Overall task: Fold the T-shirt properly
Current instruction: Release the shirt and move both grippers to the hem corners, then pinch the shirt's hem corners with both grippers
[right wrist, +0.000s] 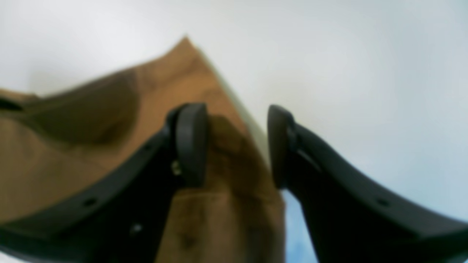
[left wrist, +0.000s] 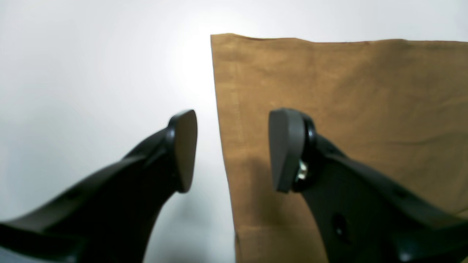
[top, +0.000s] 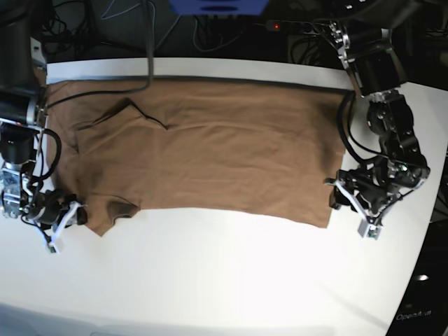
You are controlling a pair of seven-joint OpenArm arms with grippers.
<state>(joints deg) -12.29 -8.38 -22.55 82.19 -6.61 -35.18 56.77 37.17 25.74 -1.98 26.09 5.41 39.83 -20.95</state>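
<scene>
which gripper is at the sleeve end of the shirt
The right gripper, at the base view's left edge, sits by the T-shirt's sleeve; the left gripper is at the straight hem corner.

On my base feed the T-shirt (top: 210, 157) fills the middle of the frame in a plain tan-brown, with no print or pattern. The desk (top: 224, 280) under it is white, glaring brightest in the lower half. My left claw (left wrist: 233, 149) has black arms with dull grey pads, and the right claw (right wrist: 236, 146) looks the same. Black cables (top: 147, 42) tangle across the top edge.
</scene>
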